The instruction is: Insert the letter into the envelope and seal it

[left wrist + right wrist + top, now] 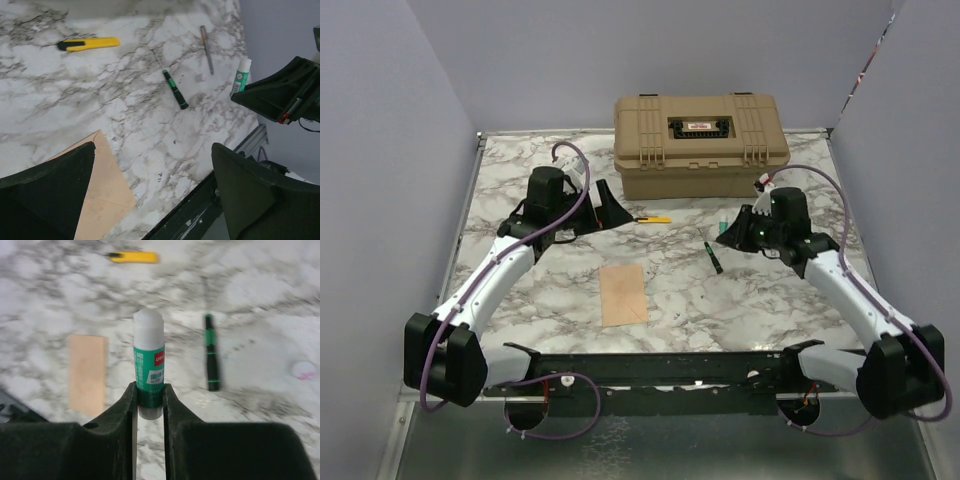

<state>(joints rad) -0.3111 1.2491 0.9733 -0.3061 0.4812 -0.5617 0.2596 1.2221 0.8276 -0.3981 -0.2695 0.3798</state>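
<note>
Marble table (560, 300), tan case (700, 145) at its far edge. Envelope (623, 293) lies flat at centre, between the arms. Left claw (603, 208) spread wide, empty. Right claw (148, 390) clamped on upright glue stick (148, 355). Green screwdriver (714, 257) and yellow knife (655, 219) lie apart.

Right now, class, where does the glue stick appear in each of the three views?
Top external: glue stick right of centre, in the right gripper.
Left wrist: upper right, upright.
Right wrist: dead centre, gripped.
Shared landmark: yellow knife.
</note>
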